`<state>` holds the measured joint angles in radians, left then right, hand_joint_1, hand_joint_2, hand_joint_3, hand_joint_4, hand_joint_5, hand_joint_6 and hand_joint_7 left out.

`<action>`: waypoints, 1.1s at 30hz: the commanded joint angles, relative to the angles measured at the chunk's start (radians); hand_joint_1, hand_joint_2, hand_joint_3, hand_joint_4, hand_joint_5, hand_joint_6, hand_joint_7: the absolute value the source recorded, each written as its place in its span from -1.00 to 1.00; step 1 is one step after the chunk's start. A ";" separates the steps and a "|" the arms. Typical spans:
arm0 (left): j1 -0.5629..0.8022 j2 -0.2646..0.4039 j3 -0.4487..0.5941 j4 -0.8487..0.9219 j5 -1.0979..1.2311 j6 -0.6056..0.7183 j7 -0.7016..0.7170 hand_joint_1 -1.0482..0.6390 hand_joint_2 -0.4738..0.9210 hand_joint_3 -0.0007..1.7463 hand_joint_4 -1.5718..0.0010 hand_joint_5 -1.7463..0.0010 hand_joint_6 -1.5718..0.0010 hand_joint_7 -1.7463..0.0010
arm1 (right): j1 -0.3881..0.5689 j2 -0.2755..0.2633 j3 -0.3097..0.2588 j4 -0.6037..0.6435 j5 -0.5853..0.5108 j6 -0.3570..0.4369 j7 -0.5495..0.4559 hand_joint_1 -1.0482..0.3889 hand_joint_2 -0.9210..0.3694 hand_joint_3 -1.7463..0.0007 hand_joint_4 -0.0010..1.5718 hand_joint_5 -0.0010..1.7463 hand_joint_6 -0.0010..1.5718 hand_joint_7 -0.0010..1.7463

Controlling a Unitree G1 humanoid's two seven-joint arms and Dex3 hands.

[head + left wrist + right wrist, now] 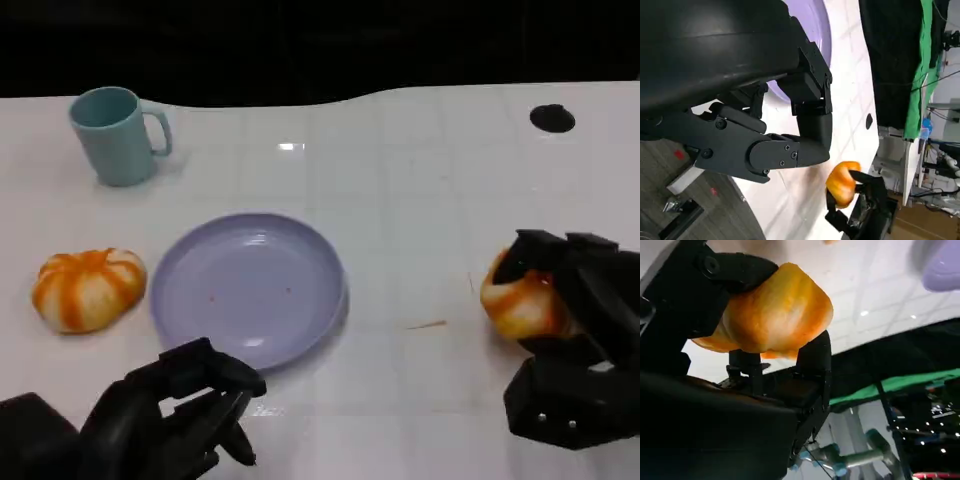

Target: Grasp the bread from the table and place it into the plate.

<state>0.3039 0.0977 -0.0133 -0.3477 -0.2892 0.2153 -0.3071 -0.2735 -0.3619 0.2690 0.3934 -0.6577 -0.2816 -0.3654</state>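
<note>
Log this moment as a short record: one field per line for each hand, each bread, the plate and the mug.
right hand: grips a bread, fingers wrapped over it
held bread: orange and white, at the table's right side, apart from the plate
left hand: holds nothing, fingers curled, just in front of the plate's near rim
plate: lavender, mid-table, no bread in it
second bread: lies on the table left of the plate, untouched
mug: teal, upright, far left, handle towards the right
task state: bread grasped, not yet placed

Orange-streaked bread (pixel 520 300), lavender plate (pixel 190 260), teal mug (pixel 115 135)
</note>
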 commanded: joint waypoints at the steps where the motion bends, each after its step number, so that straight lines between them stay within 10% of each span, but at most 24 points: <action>1: 0.008 0.015 0.004 -0.009 0.004 -0.006 0.000 -0.25 1.00 -0.50 0.13 -0.90 0.11 -0.42 | -0.006 0.001 -0.019 -0.040 0.028 -0.024 0.011 0.44 0.05 -0.59 0.19 1.00 0.03 0.81; 14: 0.018 0.013 0.006 -0.020 -0.006 -0.001 -0.001 -0.25 1.00 -0.51 0.12 -0.89 0.10 -0.42 | -0.078 0.107 0.025 -0.061 0.065 -0.077 0.088 0.32 0.13 -0.69 0.27 1.00 0.06 0.81; 33: 0.024 0.023 0.010 -0.012 -0.012 -0.015 -0.016 -0.25 1.00 -0.50 0.14 -0.90 0.13 -0.44 | -0.366 0.338 0.152 0.322 0.039 -0.119 0.054 0.28 0.06 -0.58 0.31 1.00 -0.03 1.00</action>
<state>0.3215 0.1047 -0.0095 -0.3604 -0.2946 0.2087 -0.3103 -0.5893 -0.0459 0.4112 0.6649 -0.6122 -0.3967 -0.2917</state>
